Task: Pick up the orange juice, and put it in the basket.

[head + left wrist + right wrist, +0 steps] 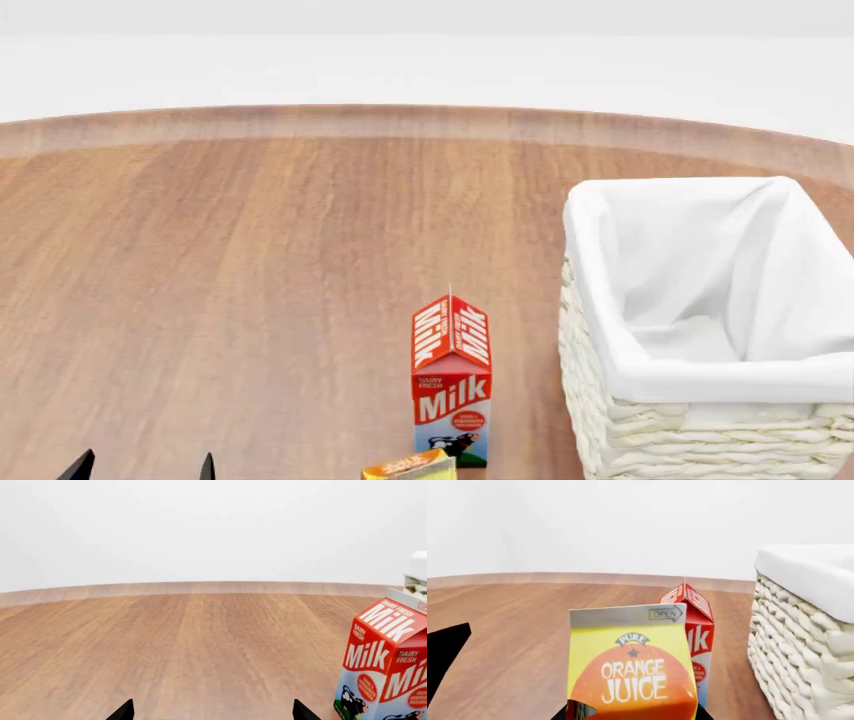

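Note:
The orange juice (630, 665), a yellow and orange carton with "ORANGE JUICE" lettering, fills the right wrist view. My right gripper (634, 716) has a dark finger against each side of its lower part and is shut on it. Only the carton's top (407, 467) shows at the head view's bottom edge, just in front of the milk carton; the right gripper is out of that view. The cream wicker basket (641, 440) with white cloth lining stands to the right, and its wall (800, 650) is beside the juice. My left gripper (213, 714) (144, 467) is open and empty over bare wood.
A red-and-white Milk carton (451, 385) stands upright between the juice and the basket, just behind the juice (697, 630), and shows in the left wrist view (387, 665). The round wooden table (267, 250) stretches to the far edge. A dark shape (446, 652) sits left of the juice.

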You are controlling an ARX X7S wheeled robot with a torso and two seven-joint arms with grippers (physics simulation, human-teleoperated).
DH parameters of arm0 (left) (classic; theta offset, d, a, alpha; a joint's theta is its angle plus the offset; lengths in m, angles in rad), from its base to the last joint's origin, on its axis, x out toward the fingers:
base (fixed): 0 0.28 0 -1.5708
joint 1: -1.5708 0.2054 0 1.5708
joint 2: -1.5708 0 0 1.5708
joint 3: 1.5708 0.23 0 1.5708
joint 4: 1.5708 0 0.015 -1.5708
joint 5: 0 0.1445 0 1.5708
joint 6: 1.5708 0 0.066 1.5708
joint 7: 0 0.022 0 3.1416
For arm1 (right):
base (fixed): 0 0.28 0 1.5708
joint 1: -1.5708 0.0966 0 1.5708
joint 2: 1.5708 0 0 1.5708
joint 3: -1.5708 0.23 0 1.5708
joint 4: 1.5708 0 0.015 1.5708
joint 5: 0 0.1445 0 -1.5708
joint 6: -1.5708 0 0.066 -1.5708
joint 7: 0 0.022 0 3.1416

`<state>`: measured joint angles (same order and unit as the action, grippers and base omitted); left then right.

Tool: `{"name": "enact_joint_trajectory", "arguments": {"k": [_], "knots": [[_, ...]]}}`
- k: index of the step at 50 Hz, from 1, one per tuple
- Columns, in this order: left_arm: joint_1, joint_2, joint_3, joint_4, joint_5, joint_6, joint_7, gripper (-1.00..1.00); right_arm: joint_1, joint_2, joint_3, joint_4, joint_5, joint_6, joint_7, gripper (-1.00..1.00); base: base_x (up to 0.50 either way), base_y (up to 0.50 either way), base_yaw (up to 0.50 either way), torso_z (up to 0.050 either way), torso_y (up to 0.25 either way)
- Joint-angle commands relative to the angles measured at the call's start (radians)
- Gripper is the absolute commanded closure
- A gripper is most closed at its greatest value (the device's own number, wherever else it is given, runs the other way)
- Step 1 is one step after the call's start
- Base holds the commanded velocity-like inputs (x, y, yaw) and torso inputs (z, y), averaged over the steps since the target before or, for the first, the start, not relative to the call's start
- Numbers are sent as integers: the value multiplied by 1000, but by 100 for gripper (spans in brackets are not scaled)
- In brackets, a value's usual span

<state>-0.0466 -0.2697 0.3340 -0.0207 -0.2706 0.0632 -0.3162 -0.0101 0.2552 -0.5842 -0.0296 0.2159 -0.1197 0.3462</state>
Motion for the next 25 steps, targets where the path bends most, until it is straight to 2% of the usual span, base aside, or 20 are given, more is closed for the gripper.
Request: {"name": "enact_joint_trajectory", "arguments": {"k": [1, 25], "knots": [[-1, -3, 4, 0, -3, 1, -3, -100, -38, 49, 5, -200, -45, 63, 32, 100, 0, 0, 0, 0, 0], [-3, -8, 11, -1, -8, 4, -9, -100, -80, 132, 10, -570, -70, 219, 92, 100, 0, 0, 0, 0, 0]]}}
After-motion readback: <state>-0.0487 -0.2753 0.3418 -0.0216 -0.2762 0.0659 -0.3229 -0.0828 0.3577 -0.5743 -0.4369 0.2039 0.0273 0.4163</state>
